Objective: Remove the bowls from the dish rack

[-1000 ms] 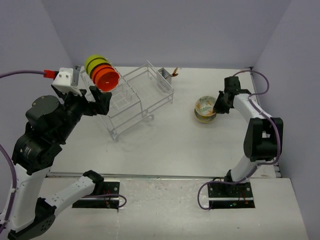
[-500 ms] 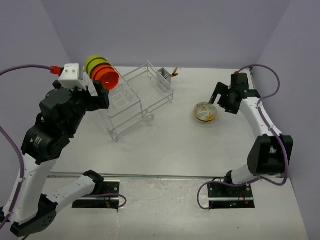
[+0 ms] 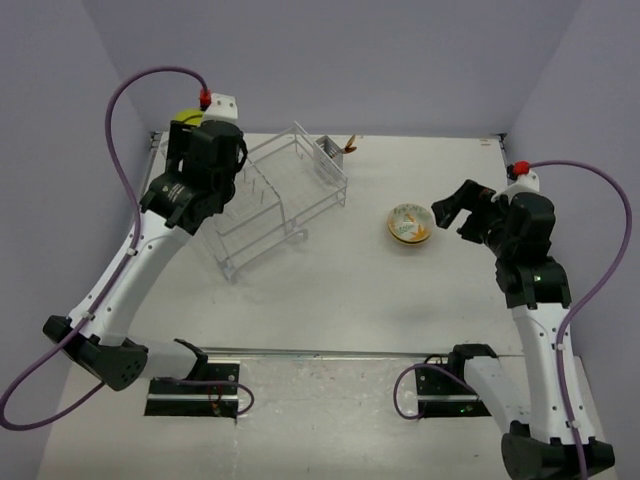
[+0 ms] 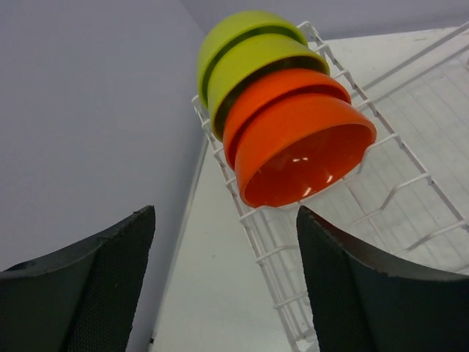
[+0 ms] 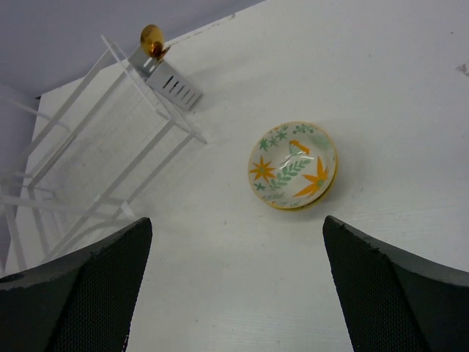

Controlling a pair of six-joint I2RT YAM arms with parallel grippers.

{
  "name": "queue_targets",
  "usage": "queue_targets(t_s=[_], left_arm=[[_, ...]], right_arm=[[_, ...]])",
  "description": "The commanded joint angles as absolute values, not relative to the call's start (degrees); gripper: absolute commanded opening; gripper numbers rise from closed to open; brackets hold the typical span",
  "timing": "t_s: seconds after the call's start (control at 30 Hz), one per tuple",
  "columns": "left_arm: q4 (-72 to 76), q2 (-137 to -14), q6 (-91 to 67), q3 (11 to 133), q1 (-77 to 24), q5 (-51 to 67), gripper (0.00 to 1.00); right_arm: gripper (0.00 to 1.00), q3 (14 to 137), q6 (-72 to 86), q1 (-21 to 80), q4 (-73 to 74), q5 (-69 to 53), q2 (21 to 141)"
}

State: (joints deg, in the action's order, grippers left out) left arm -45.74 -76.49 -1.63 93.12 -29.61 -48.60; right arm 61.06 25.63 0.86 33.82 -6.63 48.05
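Left gripper (image 4: 223, 213), jaws wide, is facing the bowls (image 4: 267, 66) at the rack's (image 3: 275, 185) left end; it should be straddling the front orange bowl's (image 4: 308, 158) rim squarely. Right gripper (image 5: 234, 224) is hanging wide, empty, right of the rack.

The worktop (image 3: 380, 290) is a plain white surface, matte, with faint scuffs. Two things rest directly on it. The white wire dish rack (image 3: 285, 195) stands on its left rear part, set at a slant to the edges. Right of centre sits a stack of two cream patterned bowls (image 3: 410, 224), upright with their mouths up and green leaves and orange flowers showing inside, well apart from the rack. Along the near edge runs a metal strip (image 3: 330, 352), and just in front of it two black base plates (image 3: 195, 395) are fixed side by side.
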Motion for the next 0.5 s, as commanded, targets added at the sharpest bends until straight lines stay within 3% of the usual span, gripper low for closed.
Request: queue_targets(t_s=[0.0,0.2,0.4,0.47], left_arm=[[-33.33,-76.72,9.12,91.76,-28.83,-53.52,0.76],[-33.75,-82.35,7.21,92.73,-24.96,-47.55,0.7],[-30.68,-80.78,5.45,88.6,-24.7,-42.28,0.69],[-28.39,-80.6,5.62,86.58,-23.21,-41.66,0.65]], right_arm=[[0.99,58.1,25.93,0.97,32.25,-15.62,47.21],[0.99,55.11,26.1,1.05,31.99,-19.16,42.55],[0.99,56.07,26.45,1.05,31.82,-19.95,41.13],[0.99,56.42,26.54,1.05,31.9,-20.91,41.66]])
